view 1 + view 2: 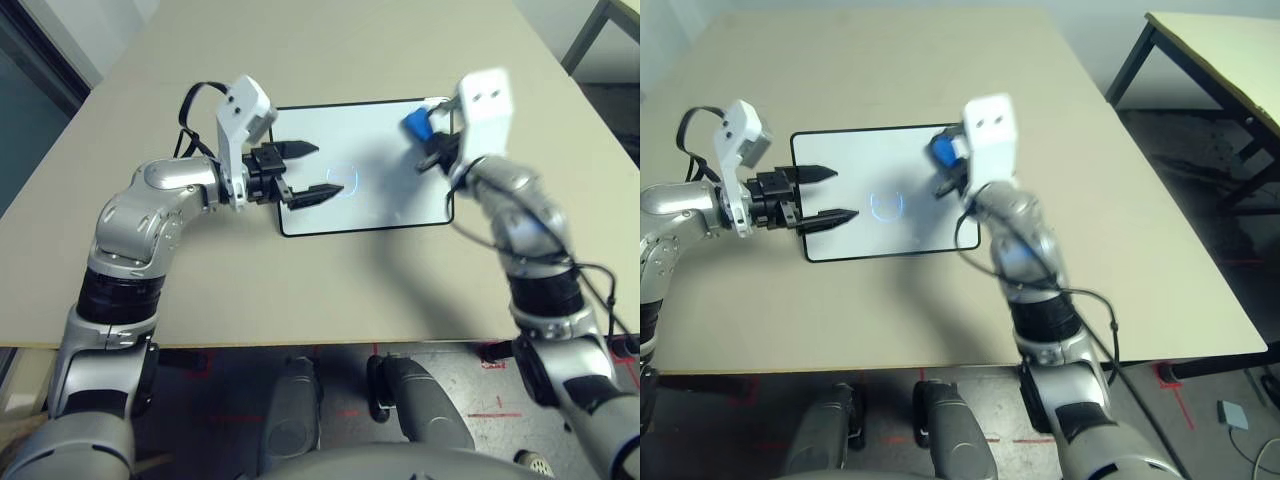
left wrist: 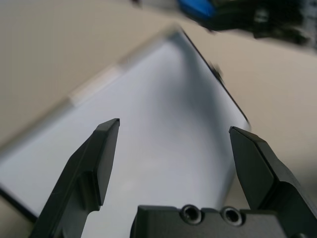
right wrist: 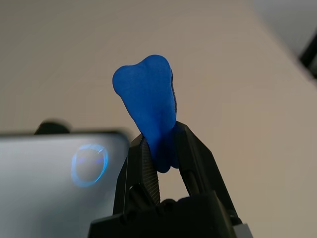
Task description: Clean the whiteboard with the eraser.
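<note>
Right pincer (image 3: 166,148) was pinching the eraser (image 3: 148,106) by its narrow end, the block standing out past the tips. It was held clear of the bench (image 1: 300,300), over the whiteboard (image 1: 385,190) near its far right corner. The board lay below and to that pincer's left, long axis running across toward the left pincer (image 1: 310,170). A faint blue ring on the board was only a light's reflection. Left pincer was spread, empty, over the board's left edge. Right arm nearer the work.

Whiteboard (image 1: 375,190) lies flat on the counter (image 1: 300,290), between the two hands. Left hand (image 1: 310,170) hangs over its left part; eraser (image 1: 416,123) sits in the right hand (image 1: 428,140), above the board's far right corner.
</note>
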